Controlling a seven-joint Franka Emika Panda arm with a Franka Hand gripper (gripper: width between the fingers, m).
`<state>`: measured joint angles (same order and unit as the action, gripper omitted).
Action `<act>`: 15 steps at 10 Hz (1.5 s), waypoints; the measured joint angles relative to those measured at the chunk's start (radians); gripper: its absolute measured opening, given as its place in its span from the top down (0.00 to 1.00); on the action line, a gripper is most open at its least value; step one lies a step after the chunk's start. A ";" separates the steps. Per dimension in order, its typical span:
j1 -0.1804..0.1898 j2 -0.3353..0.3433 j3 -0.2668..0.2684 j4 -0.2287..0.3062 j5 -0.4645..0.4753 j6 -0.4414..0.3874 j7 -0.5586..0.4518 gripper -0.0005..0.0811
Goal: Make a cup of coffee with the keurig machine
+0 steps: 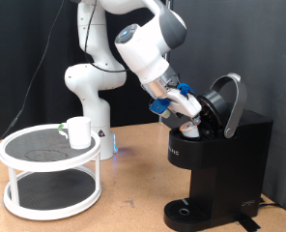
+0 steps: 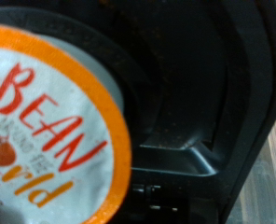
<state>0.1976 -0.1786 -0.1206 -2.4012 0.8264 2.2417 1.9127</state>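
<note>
Black keurig machine (image 1: pixel 220 145) stands lid-up so the gripper (image 1: pixel 185 109), closed on a coffee pod (image 2: pixel 49 131), reaches its chamber; we note the cup (image 1: pixel 78 131) waiting on the white stand (image 1: pixel 48 198).

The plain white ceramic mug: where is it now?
The white ceramic mug stands on the round white two-tier stand at the exterior view's left, apart from the black coffee machine.
</note>
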 joint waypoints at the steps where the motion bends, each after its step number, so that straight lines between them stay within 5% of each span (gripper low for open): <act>1: 0.000 0.001 0.000 0.000 0.001 0.000 0.000 0.09; 15: -0.004 0.003 0.007 0.008 0.071 0.025 -0.051 0.09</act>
<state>0.1933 -0.1758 -0.1139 -2.3928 0.8978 2.2667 1.8613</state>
